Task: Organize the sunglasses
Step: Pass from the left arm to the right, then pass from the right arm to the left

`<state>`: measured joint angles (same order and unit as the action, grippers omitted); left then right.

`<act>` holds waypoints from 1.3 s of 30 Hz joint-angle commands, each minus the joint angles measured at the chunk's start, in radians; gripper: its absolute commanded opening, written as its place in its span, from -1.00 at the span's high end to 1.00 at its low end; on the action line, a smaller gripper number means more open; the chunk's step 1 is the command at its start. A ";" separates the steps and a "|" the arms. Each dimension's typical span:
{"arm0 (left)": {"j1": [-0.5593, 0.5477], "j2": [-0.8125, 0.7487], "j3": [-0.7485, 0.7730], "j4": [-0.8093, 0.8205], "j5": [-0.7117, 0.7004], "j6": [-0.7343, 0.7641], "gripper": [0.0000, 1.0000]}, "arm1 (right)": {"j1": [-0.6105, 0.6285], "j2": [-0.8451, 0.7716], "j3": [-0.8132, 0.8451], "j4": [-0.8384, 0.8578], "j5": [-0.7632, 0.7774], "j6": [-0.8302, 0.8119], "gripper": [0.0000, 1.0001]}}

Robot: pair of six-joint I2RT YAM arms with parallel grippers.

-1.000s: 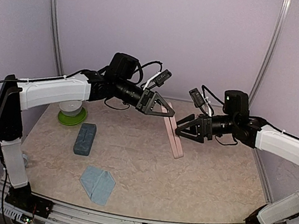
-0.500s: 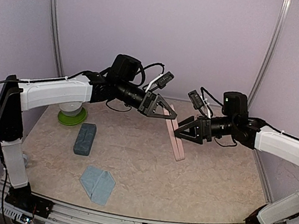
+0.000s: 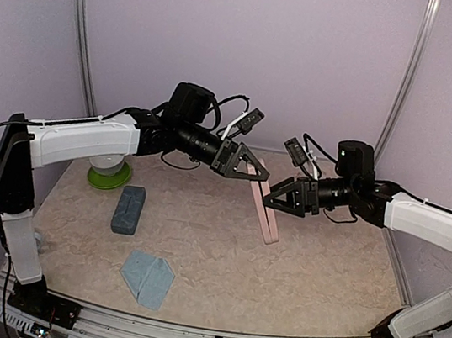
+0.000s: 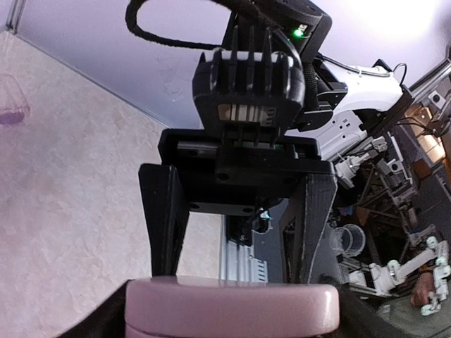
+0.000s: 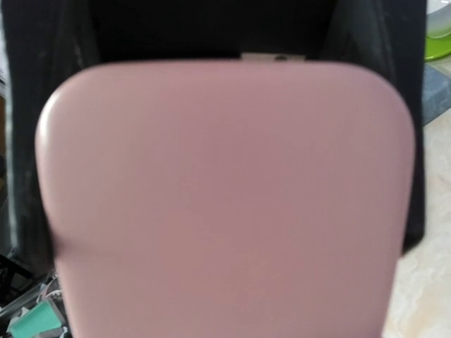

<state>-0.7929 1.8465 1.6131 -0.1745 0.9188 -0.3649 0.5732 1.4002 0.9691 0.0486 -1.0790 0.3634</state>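
Observation:
A long pink case (image 3: 269, 225) hangs tilted over mid-table, its lower end in the air. My left gripper (image 3: 252, 173) is opening around the case's upper end, which lies across the bottom of the left wrist view (image 4: 232, 310). My right gripper (image 3: 272, 201) comes from the right, and its fingers lie against both sides of the case a little lower down. The case fills the right wrist view (image 5: 225, 204). One pale pair of sunglasses (image 4: 11, 105) with purplish lenses lies on the table far off at the upper left of the left wrist view. From the top camera no sunglasses show.
A blue-grey case (image 3: 128, 208) lies left of centre, with a folded light-blue cloth (image 3: 147, 278) nearer the front edge. A white and green round object (image 3: 109, 170) sits at the back left under the left arm. Purple walls close off the back and sides.
My right gripper has stayed at the pink case and its jaws have narrowed around it. The left gripper has shifted slightly right with the case's top end.

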 commanded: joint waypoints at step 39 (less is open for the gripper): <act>-0.010 -0.181 -0.273 0.553 -0.112 -0.044 -0.97 | 0.023 -0.164 -0.141 0.570 0.196 0.300 -0.12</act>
<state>-0.7929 1.6295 1.2819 0.3405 0.7856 -0.3969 0.5812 1.2396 0.8143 0.5312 -0.8375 0.6369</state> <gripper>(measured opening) 0.985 0.712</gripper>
